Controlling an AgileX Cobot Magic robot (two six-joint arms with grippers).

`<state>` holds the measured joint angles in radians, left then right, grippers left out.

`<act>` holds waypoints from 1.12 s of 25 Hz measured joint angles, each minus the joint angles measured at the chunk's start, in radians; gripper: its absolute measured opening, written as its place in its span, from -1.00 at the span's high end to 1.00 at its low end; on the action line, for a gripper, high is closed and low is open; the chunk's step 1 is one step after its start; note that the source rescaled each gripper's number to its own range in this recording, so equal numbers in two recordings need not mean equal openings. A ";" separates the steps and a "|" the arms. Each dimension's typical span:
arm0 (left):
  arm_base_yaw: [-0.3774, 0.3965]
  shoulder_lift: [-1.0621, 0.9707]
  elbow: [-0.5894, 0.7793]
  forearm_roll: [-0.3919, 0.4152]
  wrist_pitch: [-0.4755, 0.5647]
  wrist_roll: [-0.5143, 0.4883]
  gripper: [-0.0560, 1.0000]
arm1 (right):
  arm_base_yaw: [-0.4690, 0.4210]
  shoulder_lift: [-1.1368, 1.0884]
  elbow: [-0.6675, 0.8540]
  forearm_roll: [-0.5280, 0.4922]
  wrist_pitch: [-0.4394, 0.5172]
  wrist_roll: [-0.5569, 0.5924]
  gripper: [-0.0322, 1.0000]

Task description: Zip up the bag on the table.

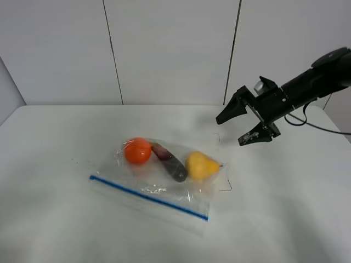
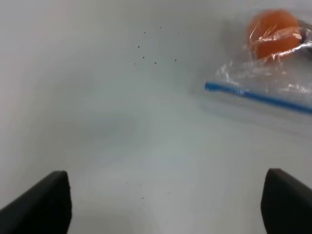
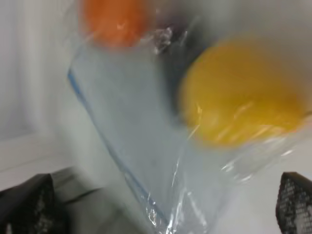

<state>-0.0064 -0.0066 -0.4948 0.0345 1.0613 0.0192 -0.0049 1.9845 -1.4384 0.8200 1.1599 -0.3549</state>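
Observation:
The clear bag [image 1: 159, 186] lies flat on the white table [image 1: 55, 137], with its blue zipper strip [image 1: 148, 197] along the near edge. An orange ball [image 1: 137, 150], a dark grey item [image 1: 171, 163] and a yellow item [image 1: 201, 166] show through it. My right gripper [image 1: 229, 132] is open and empty, in the air to the right of the bag and beyond it. Its wrist view shows the bag [image 3: 146, 122] blurred and close between the open fingers [image 3: 295, 202]. My left gripper [image 2: 165, 209] is open and empty over bare table, apart from the bag's zipper end [image 2: 214, 87]. It is out of the exterior view.
A white panelled wall [image 1: 170, 49] rises behind the table's far edge. A black cable [image 1: 323, 127] trails from the right arm. Thin dark marks [image 1: 225, 189] are on the table by the bag's right corner. Small specks [image 2: 155, 62] dot the tabletop.

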 joint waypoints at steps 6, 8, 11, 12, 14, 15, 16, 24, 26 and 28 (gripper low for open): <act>0.000 0.000 0.000 0.000 0.000 0.000 -1.00 | 0.041 0.000 -0.197 -0.444 -0.009 0.202 -1.00; 0.000 0.000 0.000 0.000 0.000 0.000 -1.00 | 0.045 0.000 -0.221 -0.543 -0.006 0.239 -1.00; 0.000 0.000 0.000 0.000 -0.001 0.000 -1.00 | 0.046 0.000 -0.230 -0.650 0.018 0.252 -1.00; 0.000 0.000 0.000 0.000 -0.001 0.000 -1.00 | 0.046 0.000 -0.231 -0.666 0.029 0.253 -1.00; 0.000 0.000 0.000 0.000 -0.001 0.000 -1.00 | 0.046 0.000 -0.231 -0.691 0.048 0.255 -1.00; 0.000 0.000 0.000 0.000 -0.001 0.000 -1.00 | 0.046 0.000 -0.231 -0.696 0.050 0.256 -1.00; 0.000 0.000 0.000 0.000 -0.001 0.000 -1.00 | 0.046 0.000 -0.231 -0.703 0.050 0.259 -1.00; 0.000 0.000 0.000 0.000 -0.001 0.000 -1.00 | 0.046 0.000 -0.231 -0.711 0.050 0.290 -1.00; 0.000 0.000 0.000 0.000 -0.001 0.000 -1.00 | 0.046 -0.008 -0.227 -0.712 0.050 0.294 -1.00; 0.000 0.000 0.000 0.000 -0.001 0.000 -1.00 | 0.046 -0.031 -0.202 -0.712 0.050 0.294 -1.00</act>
<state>-0.0064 -0.0066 -0.4948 0.0345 1.0605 0.0192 0.0409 1.9532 -1.6404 0.1076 1.2101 -0.0614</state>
